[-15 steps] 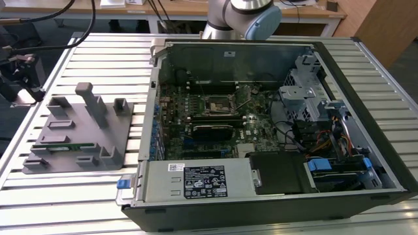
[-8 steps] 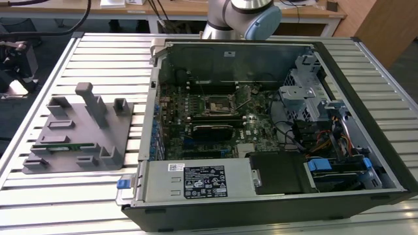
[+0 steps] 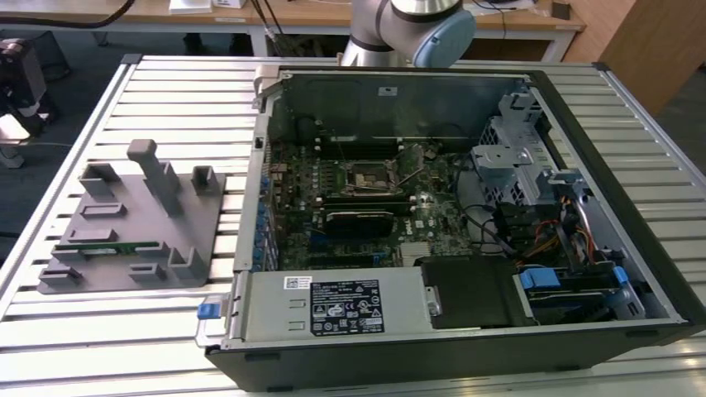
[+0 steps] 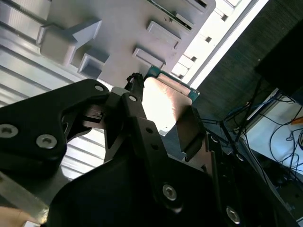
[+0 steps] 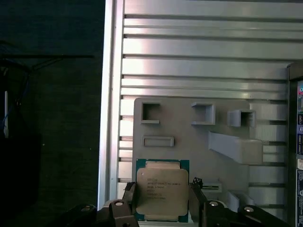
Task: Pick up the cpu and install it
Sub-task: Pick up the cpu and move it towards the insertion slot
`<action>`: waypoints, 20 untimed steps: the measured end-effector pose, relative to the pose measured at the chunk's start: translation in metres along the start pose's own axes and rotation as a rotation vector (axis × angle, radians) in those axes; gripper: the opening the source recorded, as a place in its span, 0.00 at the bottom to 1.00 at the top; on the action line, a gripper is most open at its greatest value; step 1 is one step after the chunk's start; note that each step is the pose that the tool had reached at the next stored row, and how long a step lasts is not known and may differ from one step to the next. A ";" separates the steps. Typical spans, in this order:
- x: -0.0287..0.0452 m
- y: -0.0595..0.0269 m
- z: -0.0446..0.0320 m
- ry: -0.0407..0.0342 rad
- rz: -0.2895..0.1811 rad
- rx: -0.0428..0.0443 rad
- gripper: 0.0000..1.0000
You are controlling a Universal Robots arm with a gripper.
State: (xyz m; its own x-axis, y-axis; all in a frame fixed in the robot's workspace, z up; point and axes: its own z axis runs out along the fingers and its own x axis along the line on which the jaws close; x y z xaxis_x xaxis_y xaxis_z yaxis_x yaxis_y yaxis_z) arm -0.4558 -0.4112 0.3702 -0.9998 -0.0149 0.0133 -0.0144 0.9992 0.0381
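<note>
The cpu (image 5: 162, 190) is a flat square chip with a shiny metal top and a green rim. My gripper (image 5: 162, 195) is shut on it, a black finger (image 5: 128, 201) pressing against each of two opposite edges. In the second wrist view the cpu (image 4: 163, 101) glares bright between the same fingers (image 4: 137, 109) of the gripper (image 4: 164, 112). It hangs above the near end of the grey plastic tray (image 5: 189, 137), clear of the tray's surface. In the exterior view the motherboard's open square socket (image 3: 369, 176) lies inside the computer case.
The grey tray (image 3: 132, 219) with upright blocks holds a green memory stick (image 3: 105, 246) on the slatted metal table (image 3: 165, 91), at the exterior view's left. The open case (image 3: 441, 215) has tall walls, a drive cage and cables at the right. The arm's base (image 3: 408, 33) stands behind it.
</note>
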 end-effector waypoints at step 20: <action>-0.0149 0.0003 -0.0129 0.0000 0.000 -0.0001 0.53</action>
State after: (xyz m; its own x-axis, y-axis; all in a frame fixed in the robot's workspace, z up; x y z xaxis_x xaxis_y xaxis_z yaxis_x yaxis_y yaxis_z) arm -0.4407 -0.4112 0.3829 -0.9998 -0.0149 0.0133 -0.0144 0.9992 0.0382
